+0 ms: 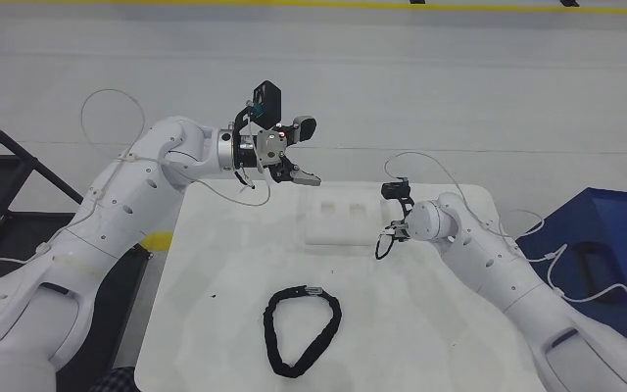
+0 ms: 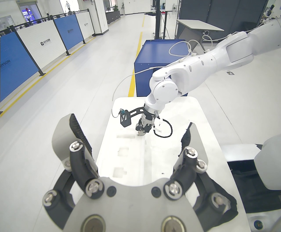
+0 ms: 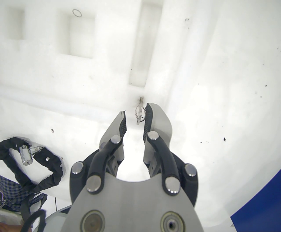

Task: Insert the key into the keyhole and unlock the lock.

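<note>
A small silver key (image 3: 139, 114) on a ring stands at the edge of a white foam block (image 1: 343, 223). My right gripper (image 3: 135, 116) is closing, low over it, one finger on each side of the key and a gap still showing. From above, that gripper (image 1: 383, 246) sits at the block's right end. The chain lock (image 1: 302, 331), a black fabric-sleeved loop with a silver lock body (image 3: 26, 155), lies on the white table (image 1: 441, 333) nearer the front. My left gripper (image 1: 294, 176) hangs open and empty above the table's far left edge.
The foam block (image 2: 131, 151) has several square recesses and one long slot; a loose ring (image 3: 77, 12) lies by a recess. A blue cabinet (image 2: 153, 66) stands beyond the table's right side. Black framing lies off the left edge.
</note>
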Tool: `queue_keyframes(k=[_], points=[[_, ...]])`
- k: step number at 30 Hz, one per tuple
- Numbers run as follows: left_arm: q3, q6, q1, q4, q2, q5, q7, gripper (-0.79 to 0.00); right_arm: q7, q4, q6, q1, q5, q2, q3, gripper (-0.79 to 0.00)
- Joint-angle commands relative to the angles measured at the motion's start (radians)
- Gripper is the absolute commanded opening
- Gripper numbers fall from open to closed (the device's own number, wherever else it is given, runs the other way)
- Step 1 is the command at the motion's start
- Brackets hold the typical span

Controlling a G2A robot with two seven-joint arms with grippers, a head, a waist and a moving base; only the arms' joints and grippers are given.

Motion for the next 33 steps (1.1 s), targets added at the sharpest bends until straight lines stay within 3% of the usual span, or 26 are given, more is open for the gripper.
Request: queue_keyframes(k=[1, 6, 15, 19, 33], points=[[0.000, 0.000, 0.000, 0.000, 0.000, 0.000, 0.000, 0.000, -0.003, 0.005, 0.002, -0.003, -0.001, -0.002, 0.004, -0.659], [0.000, 0.000, 0.000, 0.000, 0.000, 0.000, 0.000, 0.000, -0.015, 0.015, 0.014, -0.012, -0.008, -0.010, 0.009, -0.696], [0.000, 0.000, 0.000, 0.000, 0.000, 0.000, 0.000, 0.000, -0.038, 0.051, 0.026, -0.017, -0.021, -0.027, 0.017, -0.677], [0.000, 0.000, 0.000, 0.000, 0.000, 0.000, 0.000, 0.000, -0.046, 0.067, 0.023, -0.019, -0.025, -0.036, 0.017, -0.785], [0.000, 0.000, 0.000, 0.000, 0.000, 0.000, 0.000, 0.000, 0.034, 0.030, -0.014, 0.022, -0.042, -0.037, 0.074, -0.785]])
